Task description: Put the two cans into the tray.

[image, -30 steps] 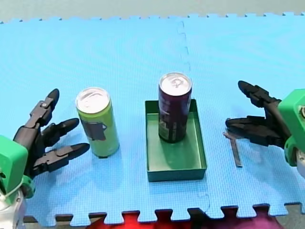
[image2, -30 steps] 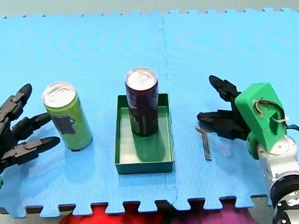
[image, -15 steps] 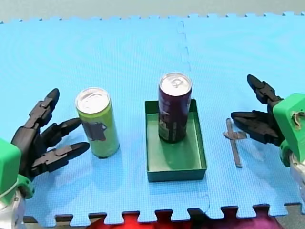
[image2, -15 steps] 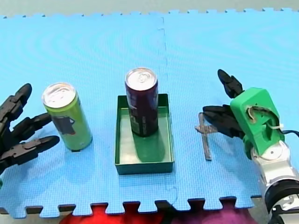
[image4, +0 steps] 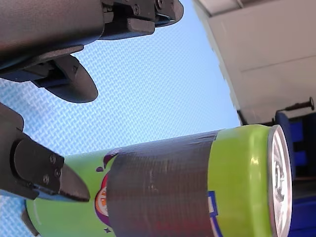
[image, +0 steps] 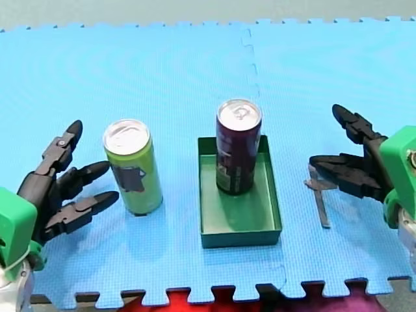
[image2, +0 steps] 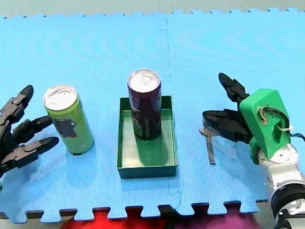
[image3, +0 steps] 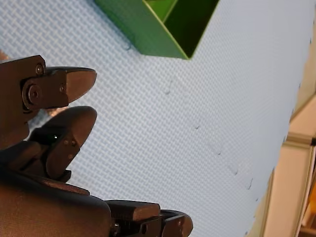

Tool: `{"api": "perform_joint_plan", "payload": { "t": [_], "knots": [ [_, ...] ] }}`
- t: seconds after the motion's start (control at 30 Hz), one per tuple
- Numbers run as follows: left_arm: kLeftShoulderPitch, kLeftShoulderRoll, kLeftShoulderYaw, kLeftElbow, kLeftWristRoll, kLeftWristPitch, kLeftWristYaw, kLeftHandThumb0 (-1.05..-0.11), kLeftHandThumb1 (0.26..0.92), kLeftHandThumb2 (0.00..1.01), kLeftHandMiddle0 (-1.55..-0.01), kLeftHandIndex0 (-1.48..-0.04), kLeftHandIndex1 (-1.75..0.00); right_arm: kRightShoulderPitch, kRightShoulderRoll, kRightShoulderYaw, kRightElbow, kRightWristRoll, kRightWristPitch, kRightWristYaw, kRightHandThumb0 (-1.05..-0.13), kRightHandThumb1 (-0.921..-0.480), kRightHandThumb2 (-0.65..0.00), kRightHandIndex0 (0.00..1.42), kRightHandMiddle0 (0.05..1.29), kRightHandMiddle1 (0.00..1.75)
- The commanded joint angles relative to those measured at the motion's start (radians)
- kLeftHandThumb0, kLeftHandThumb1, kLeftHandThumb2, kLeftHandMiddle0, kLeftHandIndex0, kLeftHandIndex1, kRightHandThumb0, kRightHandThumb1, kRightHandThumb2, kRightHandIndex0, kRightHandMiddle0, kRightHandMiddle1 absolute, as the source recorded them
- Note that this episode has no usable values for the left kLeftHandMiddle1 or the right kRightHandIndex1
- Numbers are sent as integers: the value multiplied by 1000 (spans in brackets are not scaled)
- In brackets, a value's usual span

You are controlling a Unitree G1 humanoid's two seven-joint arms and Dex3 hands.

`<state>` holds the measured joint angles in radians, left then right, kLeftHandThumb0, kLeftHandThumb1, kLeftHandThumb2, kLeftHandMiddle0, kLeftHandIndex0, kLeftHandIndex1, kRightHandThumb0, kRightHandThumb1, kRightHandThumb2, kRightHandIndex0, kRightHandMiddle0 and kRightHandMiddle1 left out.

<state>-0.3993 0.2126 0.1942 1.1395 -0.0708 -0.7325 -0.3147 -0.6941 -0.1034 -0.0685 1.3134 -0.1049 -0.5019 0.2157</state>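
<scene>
Bright, even overhead light; soft shadows hug the green can (image: 133, 170), whose lid glints.

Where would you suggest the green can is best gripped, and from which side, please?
Grip the green can around its mid-body, coming from its left, where the open left hand is. It stands upright on the mat with that side free; the tray lies to its right.

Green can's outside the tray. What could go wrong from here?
The green can is tall and narrow; the left hand beside it could tip it with an off-centre bump. The purple can stands in the tray, so the green one may knock it going in. The right hand is right of the tray.
</scene>
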Motion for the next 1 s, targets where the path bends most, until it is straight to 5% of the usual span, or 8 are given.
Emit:
{"api": "perform_joint_plan", "payload": {
  "t": [0.0,0.67,0.77,0.87,0.97],
  "knots": [
    [3,3,-9,4,16,-13,25,-1048,920,68,-368,-61,-1,-1,-8,-1,-4,1,4,3,-1048,-921,-182,685,86,0],
    [22,-17,-29,2,34,-29,74,-1048,921,209,-264,-59,0,3,-16,6,0,-8,3,8,-1048,-921,-198,620,77,0],
    [17,-6,-14,6,-15,8,-45,-1048,921,220,-263,-59,0,3,-16,5,1,-7,5,11,-1048,-921,-201,614,76,0],
    [-12,0,72,31,-174,153,-340,-1048,921,438,-273,-62,-1,2,-18,3,2,-5,7,18,-1048,-921,-203,607,76,0],
    [-20,5,91,45,-199,190,-380,-1048,921,554,-280,-67,-3,1,-19,2,3,-4,9,22,-1048,-921,-206,601,76,0]
  ]
}}
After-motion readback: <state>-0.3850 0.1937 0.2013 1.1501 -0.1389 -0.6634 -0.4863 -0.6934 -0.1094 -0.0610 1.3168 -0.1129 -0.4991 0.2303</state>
